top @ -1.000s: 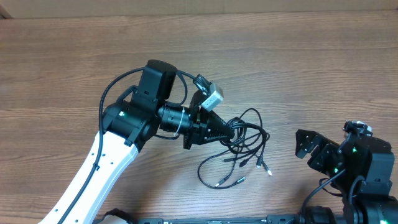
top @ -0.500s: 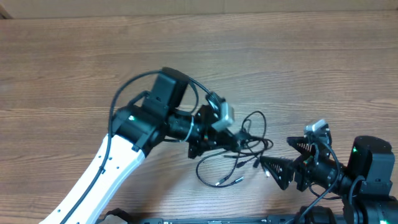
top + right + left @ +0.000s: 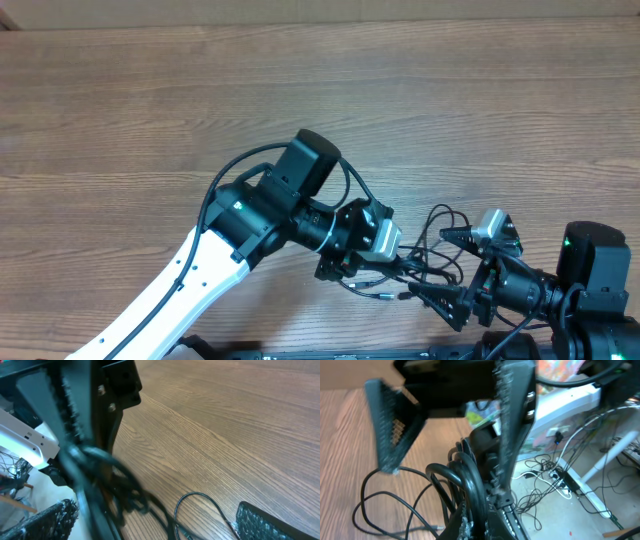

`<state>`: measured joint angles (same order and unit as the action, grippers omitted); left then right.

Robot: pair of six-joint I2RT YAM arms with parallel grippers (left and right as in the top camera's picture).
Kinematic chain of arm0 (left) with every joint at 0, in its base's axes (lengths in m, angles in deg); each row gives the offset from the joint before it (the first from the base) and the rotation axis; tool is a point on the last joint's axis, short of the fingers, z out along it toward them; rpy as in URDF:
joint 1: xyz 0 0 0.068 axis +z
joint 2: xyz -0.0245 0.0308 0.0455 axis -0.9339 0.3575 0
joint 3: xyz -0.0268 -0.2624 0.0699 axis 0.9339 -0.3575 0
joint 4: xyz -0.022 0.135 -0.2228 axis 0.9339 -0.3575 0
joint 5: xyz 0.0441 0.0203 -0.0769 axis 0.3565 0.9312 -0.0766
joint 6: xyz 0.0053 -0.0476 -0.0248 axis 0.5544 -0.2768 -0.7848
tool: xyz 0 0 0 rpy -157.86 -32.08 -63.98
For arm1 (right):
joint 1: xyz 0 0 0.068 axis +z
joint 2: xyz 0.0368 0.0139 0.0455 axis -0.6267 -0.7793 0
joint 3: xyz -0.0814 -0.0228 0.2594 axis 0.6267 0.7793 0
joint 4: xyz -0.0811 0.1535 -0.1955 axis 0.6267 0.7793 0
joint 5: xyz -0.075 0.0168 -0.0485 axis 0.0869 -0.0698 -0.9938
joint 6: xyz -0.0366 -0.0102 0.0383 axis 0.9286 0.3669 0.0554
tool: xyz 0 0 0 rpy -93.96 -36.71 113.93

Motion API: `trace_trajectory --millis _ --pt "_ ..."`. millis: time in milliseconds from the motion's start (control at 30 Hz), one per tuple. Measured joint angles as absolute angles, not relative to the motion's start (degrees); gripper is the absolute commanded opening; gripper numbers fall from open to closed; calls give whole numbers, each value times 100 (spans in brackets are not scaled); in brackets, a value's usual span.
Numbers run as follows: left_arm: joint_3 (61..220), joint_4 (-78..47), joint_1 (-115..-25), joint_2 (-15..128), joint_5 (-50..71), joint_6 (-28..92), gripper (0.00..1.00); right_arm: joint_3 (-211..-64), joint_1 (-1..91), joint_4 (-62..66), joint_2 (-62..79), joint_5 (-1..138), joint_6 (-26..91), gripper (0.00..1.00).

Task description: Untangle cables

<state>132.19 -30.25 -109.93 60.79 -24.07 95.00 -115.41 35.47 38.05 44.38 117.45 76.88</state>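
Observation:
The cables (image 3: 432,243) are thin black cords in a tangle held up above the wooden table at the front right. My left gripper (image 3: 402,263) is shut on the bundle; in the left wrist view the cables (image 3: 470,482) run up from between its closed fingers, left gripper (image 3: 479,522). My right gripper (image 3: 447,270) is open and faces left, one finger on each side of the tangle. In the right wrist view the right gripper (image 3: 155,527) stands wide, with blurred cables (image 3: 127,490) and one loose loop (image 3: 200,497) between its pads (image 3: 267,520).
The wooden table (image 3: 150,110) stretches to the back and left. The left arm's white link (image 3: 175,285) crosses the front left. The table's front edge lies close below both grippers, and floor clutter (image 3: 560,475) shows beyond it.
My left arm has carried the bundle to the right and toward the front edge. My right gripper has swung in from the right, and its open fingers now straddle the cables.

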Motion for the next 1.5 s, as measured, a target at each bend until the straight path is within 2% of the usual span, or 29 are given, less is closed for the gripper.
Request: trace_trajectory --millis 67,133,167,267,300,367,533,600,633,700,733,767,1000,1233,1500 --pt "13219 -3025 -11090 6079 -2527 9625 4 -11541 3545 3805 4438 11751 7725 100" --pt "13219 -2999 -11146 6079 -2602 9730 4 -11541 3547 3824 4438 11795 7756 95" --pt "13219 -2975 -11155 6079 -2610 9743 4 -11541 3547 3842 4438 11814 7775 82" --pt "13219 -2924 -11162 6079 -2634 9778 4 -11541 3549 3896 4441 11898 7806 23" --pt "13219 -2898 -11160 6079 -2575 9782 4 -11541 3554 3903 4441 11981 7815 10" --pt "13219 -2865 -11127 6079 -2438 9796 4 -11541 3558 3940 4441 12083 7865 4" --pt "13219 -2837 -11096 6079 -2398 9796 4 -11541 3558 3951 4445 12085 7904 4" --pt "13219 -2833 -11096 6079 -2398 9793 19 -11541 3558 3936 4445 12090 7915 4" --pt "13219 -2828 -11096 6079 -2400 9765 20 -11541 3558 3927 4445 12090 7913 4" --pt "13219 -2835 -11107 6079 -2444 9702 43 -11541 3552 3899 4443 12081 7893 4" --pt "13219 -2806 -11107 6079 -2479 9570 75 -11541 3552 3888 4441 12075 7885 4" --pt "13219 -2736 -11107 6079 -2518 9378 100 -11541 3549 3850 4438 12029 7871 4" --pt "13219 -1919 -10978 6037 -2529 7420 100 -11538 3547 3359 4438 11779 7314 4" --pt "13219 -1884 -10462 5762 -1751 5636 100 -11534 3547 2723 4432 10726 5535 4" --pt "13219 -1871 -10458 5823 -1347 3767 100 -11534 3547 2397 4428 10660 4479 4"
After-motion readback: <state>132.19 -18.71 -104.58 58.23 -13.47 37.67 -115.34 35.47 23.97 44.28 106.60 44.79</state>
